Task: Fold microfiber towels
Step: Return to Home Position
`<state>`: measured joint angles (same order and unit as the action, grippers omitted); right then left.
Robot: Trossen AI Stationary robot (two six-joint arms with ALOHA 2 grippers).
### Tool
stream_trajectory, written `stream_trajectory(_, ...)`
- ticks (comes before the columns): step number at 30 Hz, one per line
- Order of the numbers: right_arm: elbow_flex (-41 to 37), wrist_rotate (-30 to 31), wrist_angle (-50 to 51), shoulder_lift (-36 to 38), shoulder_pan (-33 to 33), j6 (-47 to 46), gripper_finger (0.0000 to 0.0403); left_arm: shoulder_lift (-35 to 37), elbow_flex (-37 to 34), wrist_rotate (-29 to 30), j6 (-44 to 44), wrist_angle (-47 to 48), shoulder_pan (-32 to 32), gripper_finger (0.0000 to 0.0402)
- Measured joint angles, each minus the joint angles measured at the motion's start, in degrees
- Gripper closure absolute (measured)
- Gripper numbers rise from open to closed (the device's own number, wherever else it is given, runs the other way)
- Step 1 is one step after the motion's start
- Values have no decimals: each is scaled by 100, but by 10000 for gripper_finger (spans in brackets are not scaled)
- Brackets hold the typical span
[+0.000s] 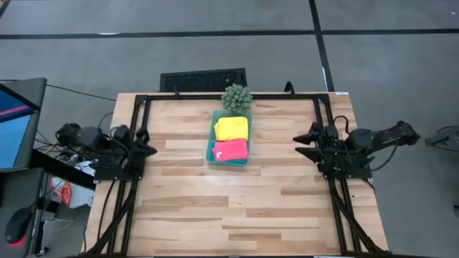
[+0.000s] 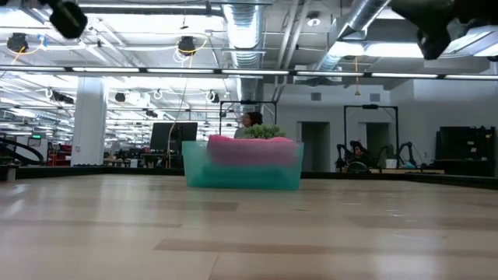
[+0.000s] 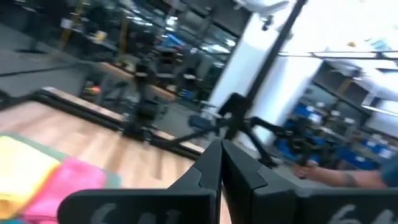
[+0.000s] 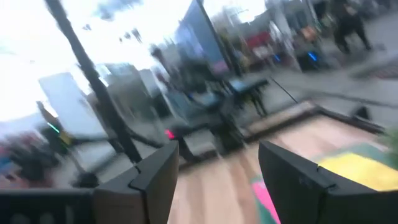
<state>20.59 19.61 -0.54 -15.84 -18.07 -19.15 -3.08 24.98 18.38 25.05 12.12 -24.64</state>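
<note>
A folded yellow towel (image 1: 232, 128) and a folded hot pink towel (image 1: 230, 150) lie side by side in the teal tray (image 1: 211, 149) at the table's far middle. The pink one (image 2: 249, 148) shows above the tray wall in the low view. My left gripper (image 1: 148, 150) is shut, held above the table's left edge, pointing toward the tray. My right gripper (image 1: 300, 143) is open above the right edge, also pointing toward the tray, with nothing between its fingers. Both towels show in the left wrist view: yellow (image 3: 18, 174), pink (image 3: 65, 186).
A small spiky green plant (image 1: 237, 97) stands just beyond the tray's far end. A black frame (image 1: 215, 96) runs around the table's far, left and right sides. The bare wooden tabletop (image 1: 229, 208) spreads in front of the tray. A monitor (image 1: 14, 122) stands off the left edge.
</note>
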Motion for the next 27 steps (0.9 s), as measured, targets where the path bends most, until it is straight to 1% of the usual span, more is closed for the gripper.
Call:
stream_trajectory(2, -517, -2, -656, 364, -96, 20, 158, 322, -460, -276, -16, -246, 0, 401)
stream_trajectory(3, -765, -2, -934, 547, -132, 24, 158, 307, -620, -385, -16, -409, 0, 401)
stream_trajectory(6, -1402, 45, -1387, 1060, -215, 10, 158, 272, -966, -740, 54, -470, 0, 401)
stream_trajectory(9, -2012, 303, -1930, 1500, -256, -24, 158, 299, -1499, -642, 53, -1001, -2, 401)
stream_trajectory(14, -2017, 520, -1927, 1547, -246, 38, 158, 294, -2350, -637, 78, -2148, 0, 401)
stream_trajectory(15, -2017, 549, -1905, 1557, -244, 88, 158, 288, -2439, -633, 89, -2123, 0, 401)
stream_trajectory(19, -2017, 797, -1707, 1561, -244, 286, 158, 278, -2436, -255, -166, -1971, -2, 401)
stream_trajectory(22, -2017, 938, -1450, 1552, -244, 276, 158, 285, -2436, -108, -352, -1895, 0, 401)
stream_trajectory(27, -2017, 940, -1313, 1554, -244, 268, 158, 281, -2440, 363, -349, -1700, -2, 401)
